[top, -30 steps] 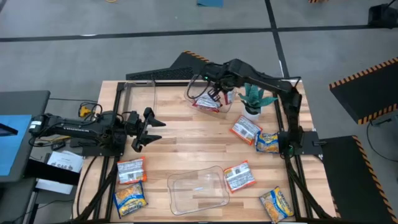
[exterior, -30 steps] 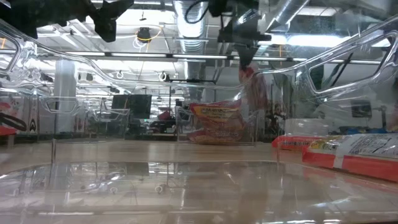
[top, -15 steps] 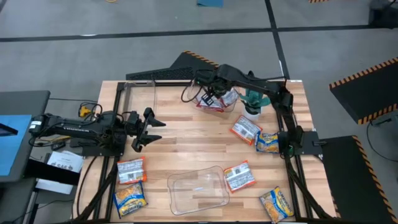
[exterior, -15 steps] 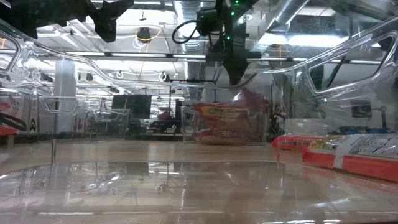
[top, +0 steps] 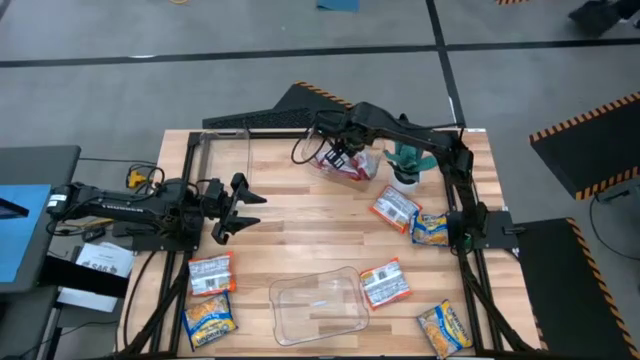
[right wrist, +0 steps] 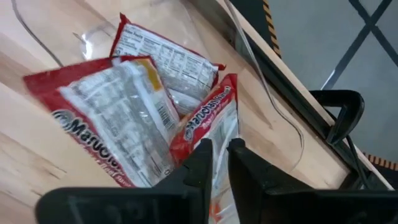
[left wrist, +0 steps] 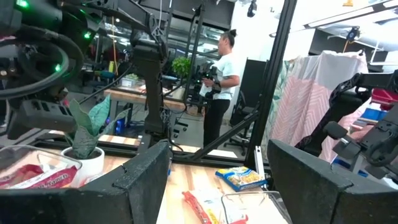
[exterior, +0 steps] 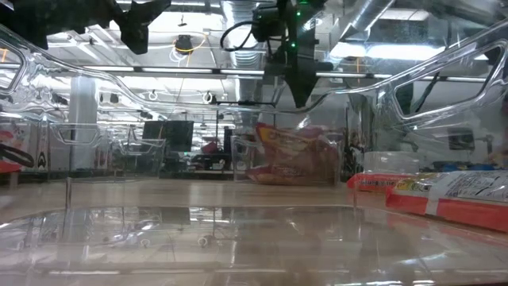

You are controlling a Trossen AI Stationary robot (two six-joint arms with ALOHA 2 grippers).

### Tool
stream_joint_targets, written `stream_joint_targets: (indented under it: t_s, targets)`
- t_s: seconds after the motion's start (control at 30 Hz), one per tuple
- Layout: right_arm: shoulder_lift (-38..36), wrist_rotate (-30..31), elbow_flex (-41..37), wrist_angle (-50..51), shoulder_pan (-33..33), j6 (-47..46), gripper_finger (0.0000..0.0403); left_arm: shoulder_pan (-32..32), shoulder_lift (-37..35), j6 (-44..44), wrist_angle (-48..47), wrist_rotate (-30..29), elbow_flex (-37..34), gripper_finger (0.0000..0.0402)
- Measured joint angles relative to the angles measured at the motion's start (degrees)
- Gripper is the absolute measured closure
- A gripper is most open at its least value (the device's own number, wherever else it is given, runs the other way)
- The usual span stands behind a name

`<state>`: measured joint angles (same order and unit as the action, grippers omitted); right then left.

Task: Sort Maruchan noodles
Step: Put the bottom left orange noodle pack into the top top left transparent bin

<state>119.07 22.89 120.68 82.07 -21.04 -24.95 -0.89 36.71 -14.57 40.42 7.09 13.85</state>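
Red packet (top: 352,166) lowered among bin's packets, right end effector (top: 338,155) nearly closed above, left end effector (top: 232,207) spread

Glossy crinkled plastic noodle packets (right wrist: 134,109), clear smooth plastic bin (top: 318,308), planked wood table (top: 300,235)

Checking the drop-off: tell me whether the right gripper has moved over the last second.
Yes. In the high view the right gripper has shifted leftward, away from the potted plant, and now sits over the red packets in the far bin.

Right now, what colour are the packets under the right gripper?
Red and white packets; right wrist view shows it best.
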Motion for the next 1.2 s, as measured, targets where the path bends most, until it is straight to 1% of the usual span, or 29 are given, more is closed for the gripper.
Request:
stream_joint_targets:
  t_s: [0.1,0.23,0.33,0.47,0.6,0.67,0.73,0.8,0.87,1.0,1.13,1.2]
  targets:
    - [-0.07,1.21,0.16,0.9,0.31,1.64,0.03,0.02,0.0,-0.15,-0.16,0.03,0.0,0.0145]
    - [-0.21,3.02,2.71,8.06,1.14,2.37,0.0253,0.02,0.02,-0.22,-1.19,0.14,0.0,0.0145]
    - [-2.54,2.7,2.62,7.47,3.08,2.92,0.0221,0.02,0.01,-0.37,-2.05,0.14,0.0,0.0145]
    - [-6.61,3.2,2.81,8.11,8.15,4.05,0.019,0.02,0.02,-2.33,-3.9,0.17,0.0,0.0145]
    - [-10.67,4.0,2.75,7.82,14.55,3.34,0.0175,0.01,0.02,-2.62,-4.39,0.12,0.0,0.0145]
    - [-12.75,5.93,2.78,8.12,18.45,2.23,0.0173,0.01,0.0,-2.62,-4.53,0.11,0.0,0.0145]
    - [-14.94,8.42,1.25,7.67,22.2,0.89,0.0173,0.02,0.0,-2.62,-4.48,0.11,0.0,0.0145]
    - [-17.07,11.43,-2.0,7.43,25.61,-1.66,0.0173,0.0,0.02,-2.62,-4.55,0.07,0.0,0.0145]
    - [-19.75,13.96,-6.94,7.68,28.54,-5.06,0.0172,0.02,0.0,-2.62,-4.52,0.07,0.0,0.0145]
    - [-26.85,17.79,-21.03,5.94,34.22,-14.29,0.0172,0.01,0.0,-3.15,-4.53,0.06,0.0,0.0145]
    - [-35.0,19.09,-36.61,-2.19,39.68,-21.46,0.0172,0.0,0.0,-2.63,-4.55,0.0,0.0,0.0145]
    - [-39.6,19.99,-44.0,-10.25,42.48,-22.51,0.0172,0.01,0.0,-1.88,-4.55,-0.02,0.0,0.0145]
